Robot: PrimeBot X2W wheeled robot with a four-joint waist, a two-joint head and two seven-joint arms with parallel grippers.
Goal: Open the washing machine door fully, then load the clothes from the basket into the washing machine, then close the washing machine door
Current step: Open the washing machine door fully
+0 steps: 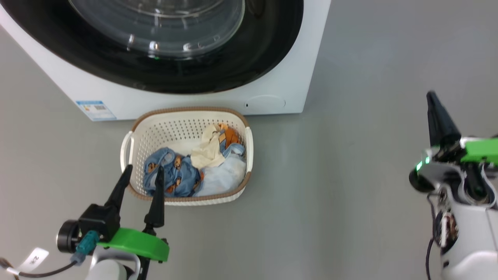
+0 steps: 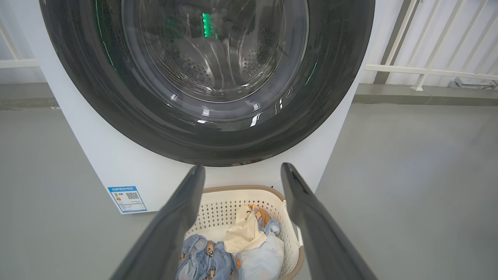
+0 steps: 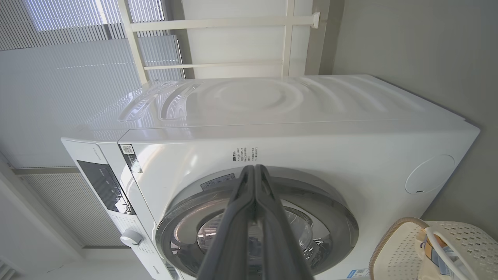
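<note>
Note washing machine door [image 1: 249,66] slightly ajar on washing machine [image 1: 175,102]; judge opening it as the step in hand. Find basket [image 1: 175,128] on floor [image 1: 350,175] just in front of the machine, below the door's lower arc, with clothes [image 1: 183,175] piled inside. Record left jaws spread and empty, hovering over the basket's near-left rim. Record right jaws pressed together, holding nothing, well off to the right, aimed at the machine front. Cannot tell where the handle sits. Suggest catching the door's free edge and swinging wide in one smooth arc. Expect open floor to the right; mind the basket rim and the machine's lower right corner.
</note>
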